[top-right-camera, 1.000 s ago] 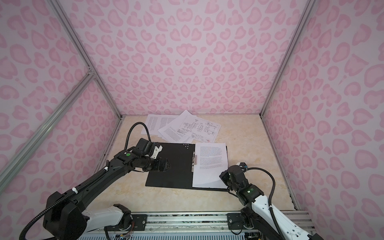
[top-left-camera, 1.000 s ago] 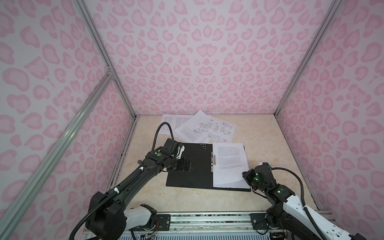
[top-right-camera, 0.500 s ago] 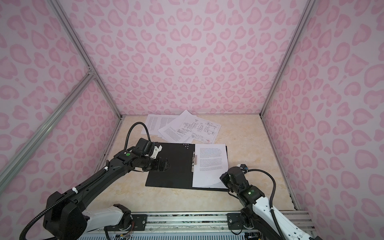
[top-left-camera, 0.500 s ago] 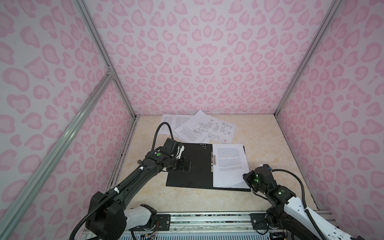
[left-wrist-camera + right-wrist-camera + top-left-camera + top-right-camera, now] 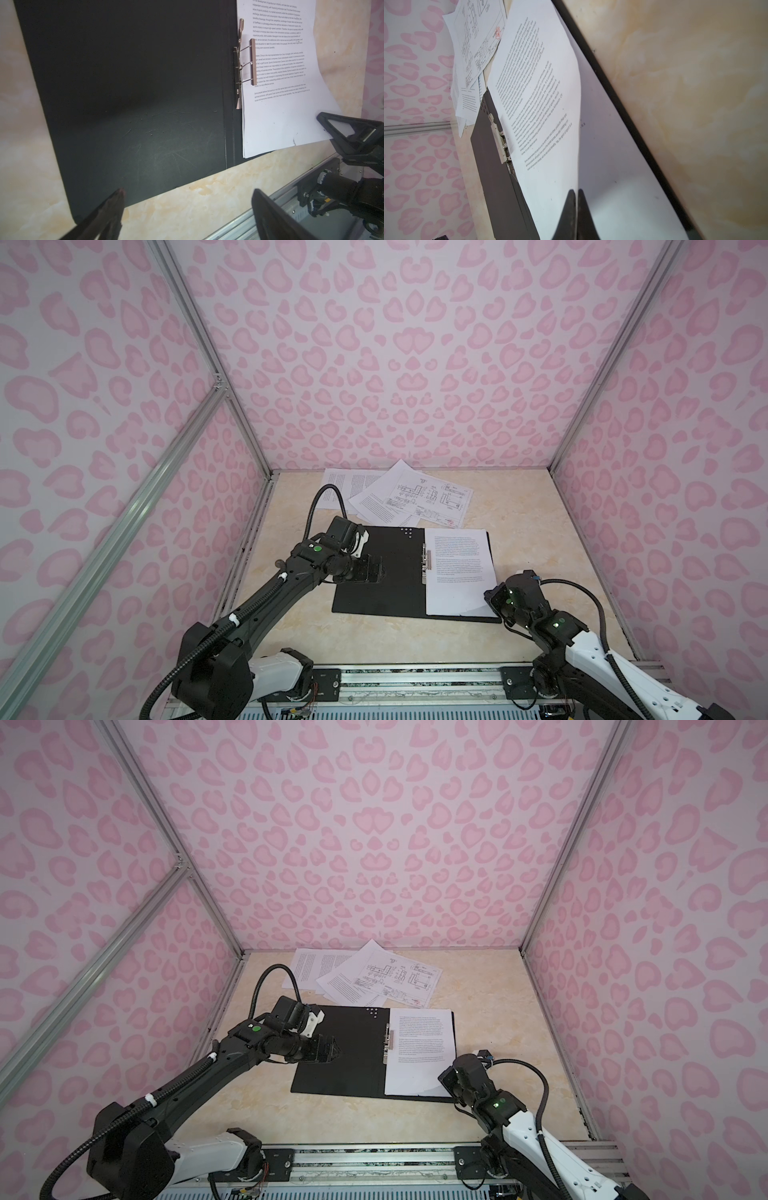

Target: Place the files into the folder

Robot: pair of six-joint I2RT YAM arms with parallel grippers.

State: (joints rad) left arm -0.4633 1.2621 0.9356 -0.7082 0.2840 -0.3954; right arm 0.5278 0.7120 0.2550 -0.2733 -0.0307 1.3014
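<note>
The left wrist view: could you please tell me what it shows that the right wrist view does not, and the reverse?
Only the left wrist view: the broad bare half of the folder, the open left claw and the rail.
Only the right wrist view: the drawing sheet among loose sheets beyond the folder, and a second sheet lying under the lifted one.
Both: the folder's clip, the printed sheet and the right claw shut on its lifted corner.

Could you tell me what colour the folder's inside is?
Black; the folder shows best in the left wrist view.
</note>
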